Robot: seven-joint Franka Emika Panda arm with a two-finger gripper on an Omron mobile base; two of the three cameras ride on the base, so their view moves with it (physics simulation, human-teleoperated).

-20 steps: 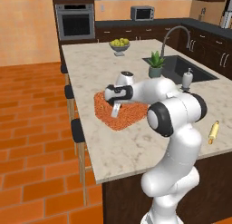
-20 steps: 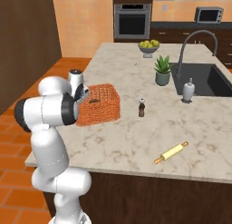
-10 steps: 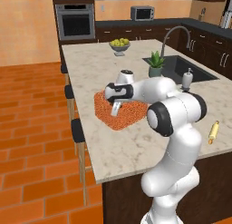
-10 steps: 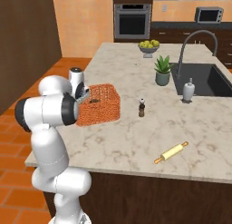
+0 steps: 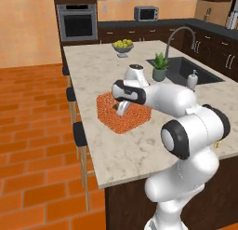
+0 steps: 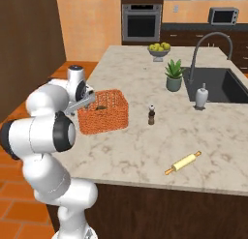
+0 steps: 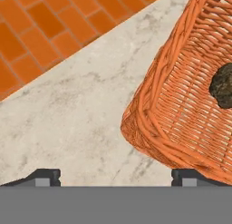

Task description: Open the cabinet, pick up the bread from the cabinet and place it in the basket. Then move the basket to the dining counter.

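The orange wicker basket (image 5: 123,119) (image 6: 104,112) stands on the beige marbled dining counter (image 5: 93,71) (image 6: 135,151), near its left edge. The dark lumpy bread (image 7: 223,85) (image 6: 100,107) lies inside the basket (image 7: 181,105). My gripper (image 5: 122,109) (image 6: 86,102) (image 7: 118,177) hangs open just over the basket's near corner. Its fingers are spread wide, one tip over bare counter (image 7: 68,114) and the other by the woven rim, and they hold nothing. The cabinet is along the back wall.
A pepper bottle (image 6: 151,115) stands right of the basket, and a rolling pin (image 6: 183,162) lies near the front edge. Farther back are a potted plant (image 5: 160,68), a soap dispenser (image 5: 191,80), the sink (image 6: 227,83) and a fruit bowl (image 5: 122,46). Stools (image 5: 79,133) line the counter's left side.
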